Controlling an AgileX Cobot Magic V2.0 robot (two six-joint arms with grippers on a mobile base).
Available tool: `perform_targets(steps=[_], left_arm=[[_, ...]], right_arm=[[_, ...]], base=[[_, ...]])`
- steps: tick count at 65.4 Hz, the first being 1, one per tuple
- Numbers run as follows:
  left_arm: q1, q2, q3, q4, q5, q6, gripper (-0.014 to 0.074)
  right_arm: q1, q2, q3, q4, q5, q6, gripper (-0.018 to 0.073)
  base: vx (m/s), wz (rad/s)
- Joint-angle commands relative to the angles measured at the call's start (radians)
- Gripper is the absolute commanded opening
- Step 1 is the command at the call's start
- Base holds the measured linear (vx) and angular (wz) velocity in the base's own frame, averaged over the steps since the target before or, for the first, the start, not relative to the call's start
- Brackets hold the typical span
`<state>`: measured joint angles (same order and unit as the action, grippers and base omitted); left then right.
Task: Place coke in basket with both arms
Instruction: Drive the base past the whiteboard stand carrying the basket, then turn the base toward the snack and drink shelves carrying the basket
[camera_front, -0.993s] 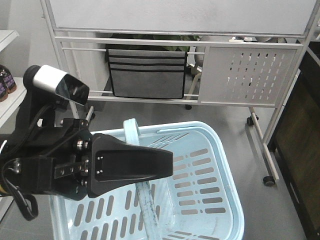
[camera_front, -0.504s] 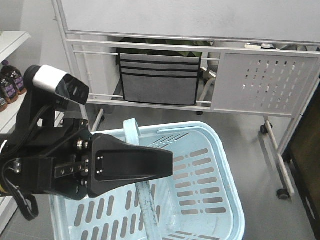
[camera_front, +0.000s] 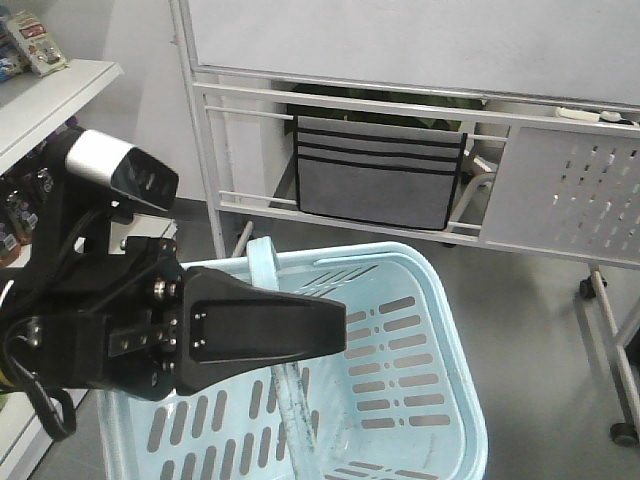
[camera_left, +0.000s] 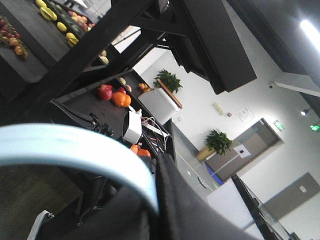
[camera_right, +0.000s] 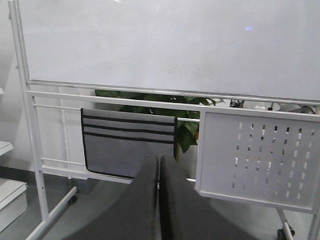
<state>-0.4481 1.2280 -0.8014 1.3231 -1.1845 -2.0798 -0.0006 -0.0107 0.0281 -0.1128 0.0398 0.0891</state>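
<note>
Where the basket (camera_front: 400, 350) fills the near centre of the front view, we find open grey floor (camera_front: 540, 340) along its right and far edges. A white shelf (camera_front: 50, 95) crowds its left, and a wheeled whiteboard stand (camera_front: 210, 150) sits farther back. The left gripper (camera_front: 330, 328) reaches rightward over the basket's near-left part, clamped on the raised handle (camera_front: 262, 262). The right gripper (camera_right: 159, 159) points level at the stand, fingers pressed together, empty. Packets (camera_front: 40, 42) on the shelf are too small to read.

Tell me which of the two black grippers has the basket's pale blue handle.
The left gripper: the pale blue plastic basket's swinging handle runs into its jaws. The right gripper is shut on nothing, facing the whiteboard.
</note>
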Motion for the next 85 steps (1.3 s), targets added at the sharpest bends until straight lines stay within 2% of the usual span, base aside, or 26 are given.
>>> perform_targets(steps=[1,41,85], left_arm=[[-0.004,-0.023,-0.026,-0.087,-0.195,0.002,-0.0006],[-0.004,-0.023,-0.026,-0.087,-0.195,0.002,-0.0006],[-0.004,-0.023,-0.026,-0.087,-0.195,0.002,-0.0006]], right_arm=[[-0.006,-0.018,0.011,-0.007,-0.071,-0.008,-0.0005],[-0.006,-0.018,0.011,-0.007,-0.070,-0.008,-0.0005],[-0.006,-0.018,0.011,-0.007,-0.070,-0.008,-0.0005]], base=[[0.10,0.25],[0.08,0.27],[0.11,0.41]])
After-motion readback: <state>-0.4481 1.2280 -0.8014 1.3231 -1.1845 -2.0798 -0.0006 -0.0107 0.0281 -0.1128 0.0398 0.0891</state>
